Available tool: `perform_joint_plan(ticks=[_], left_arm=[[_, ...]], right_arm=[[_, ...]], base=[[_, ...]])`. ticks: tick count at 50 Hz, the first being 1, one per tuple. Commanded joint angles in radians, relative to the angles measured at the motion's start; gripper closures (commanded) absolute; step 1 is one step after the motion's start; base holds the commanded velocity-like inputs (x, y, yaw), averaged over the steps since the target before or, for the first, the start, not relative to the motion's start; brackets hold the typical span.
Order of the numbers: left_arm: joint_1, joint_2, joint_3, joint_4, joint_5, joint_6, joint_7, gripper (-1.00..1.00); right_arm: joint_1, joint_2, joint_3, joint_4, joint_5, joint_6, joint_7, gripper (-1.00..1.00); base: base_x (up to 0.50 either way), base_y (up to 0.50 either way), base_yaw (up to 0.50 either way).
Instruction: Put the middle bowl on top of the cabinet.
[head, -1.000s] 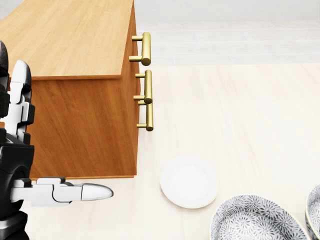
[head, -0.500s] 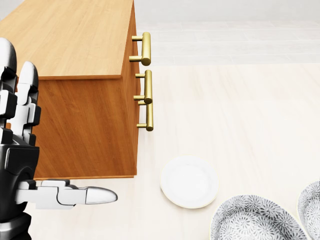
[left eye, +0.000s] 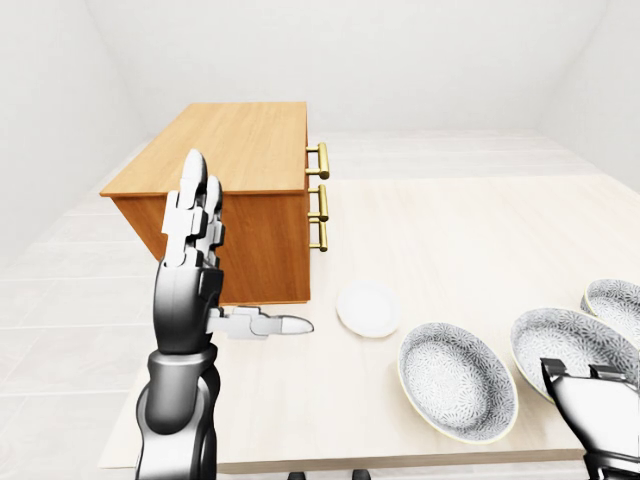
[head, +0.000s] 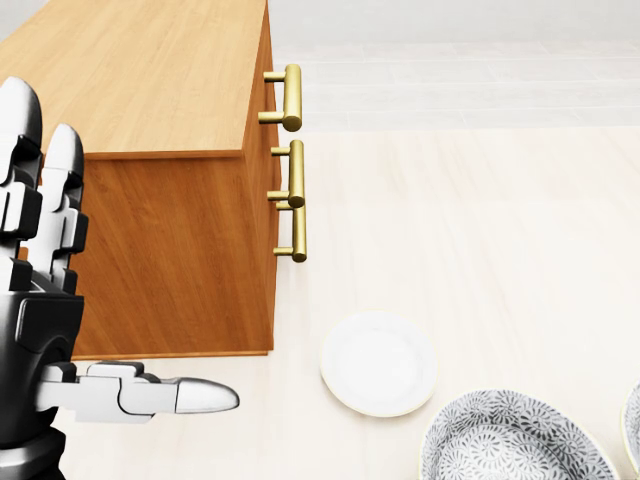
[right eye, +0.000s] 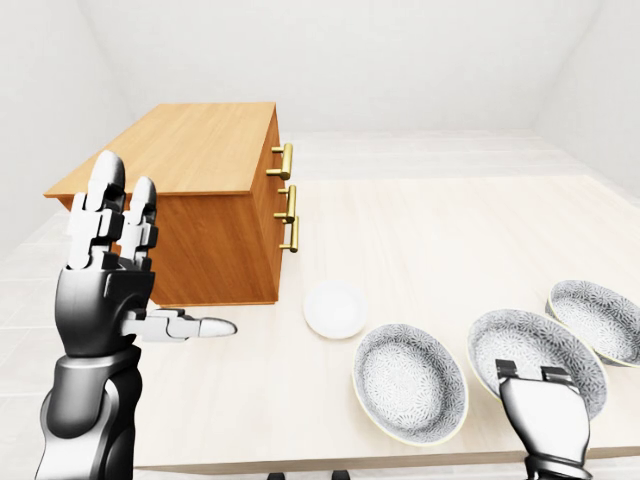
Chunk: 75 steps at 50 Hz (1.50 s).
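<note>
1. Left hand (right eye: 100, 300): at 9 o'clock in the right-eye view. Its fingers (right eye: 105, 190) are upright and spread, the thumb points to 3 o'clock, and it holds nothing.
2. Right hand (right eye: 545, 415): at the 5 o'clock edge, hiding the lower rim of the middle bowl. Finger state and contact cannot be told.
3. Middle bowl (right eye: 540, 345): grey-white floral pattern, sitting on the table (right eye: 440, 240). The left bowl (right eye: 410, 382) is at its 8 o'clock and the right bowl (right eye: 597, 318) at its 2 o'clock.
4. Cabinet (right eye: 190, 150): orange wood with 3 brass handles (right eye: 288, 162), standing on the table at 10 o'clock.
5. White plate (right eye: 335, 308): at the cabinet's 5 o'clock.
6. Table top is cream and wood-grained. The walls (right eye: 400, 50) are white.
</note>
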Motion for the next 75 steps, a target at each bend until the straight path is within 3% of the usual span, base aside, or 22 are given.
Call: perform_joint_plan(ticks=[1, 8, 10, 17, 29, 33, 41, 43, 53, 60, 75], left_arm=[[0.015, -0.004, -0.007, -0.008, -0.012, 0.000, -0.013, -1.00], [0.014, -0.008, -0.008, -0.008, -0.028, 0.000, -0.017, -1.00], [0.012, -0.008, -0.009, -0.003, -0.032, 0.000, -0.018, -1.00], [0.011, -0.007, -0.013, -0.010, -0.032, 0.000, -0.016, -1.00], [0.013, -0.004, -0.022, -0.009, -0.030, 0.000, -0.019, -1.00], [0.019, -0.001, -0.039, -0.020, -0.017, 0.000, -0.022, -1.00], [0.015, -0.003, -0.031, -0.004, -0.010, 0.000, -0.020, -1.00], [-0.001, 0.003, -0.010, -0.008, 0.028, 0.000, 0.011, -1.00], [-0.007, -0.008, 0.019, 0.003, 0.017, 0.000, 0.022, -1.00], [-0.006, -0.006, 0.007, 0.001, 0.025, 0.000, 0.023, -1.00], [0.000, -0.007, 0.004, 0.018, 0.010, 0.000, 0.014, -1.00]], right_arm=[[0.027, 0.047, -0.148, -0.116, 0.022, 0.000, 0.000, 1.00], [0.015, 0.082, -0.224, -0.172, 0.017, 0.000, 0.000, 1.00], [0.020, 0.082, -0.281, -0.255, 0.103, 0.000, 0.102, 1.00], [-0.029, 0.114, -0.348, -0.346, 0.150, 0.000, 0.234, 1.00], [-0.110, 0.124, -0.396, -0.421, 0.240, 0.000, 0.395, 1.00], [-0.142, 0.112, -0.396, -0.445, 0.293, 0.000, 0.472, 1.00], [-0.190, 0.090, -0.375, -0.428, 0.312, 0.000, 0.520, 1.00], [-0.207, 0.074, -0.385, -0.432, 0.360, 0.000, 0.556, 1.00], [-0.266, 0.020, -0.375, -0.462, 0.452, 0.000, 0.678, 1.00], [-0.307, -0.018, -0.373, -0.450, 0.463, 0.000, 0.716, 1.00], [-0.426, -0.089, -0.254, -0.444, 0.404, 0.000, 0.825, 1.00]], base=[[0.00, 0.00, 0.00], [0.00, 0.00, 0.00], [0.00, 0.00, 0.00], [0.00, 0.00, 0.00], [0.00, 0.00, 0.00], [0.00, 0.00, 0.00], [0.00, 0.00, 0.00], [0.00, 0.00, 0.00], [0.00, 0.00, 0.00], [0.00, 0.00, 0.00], [0.00, 0.00, 0.00]])
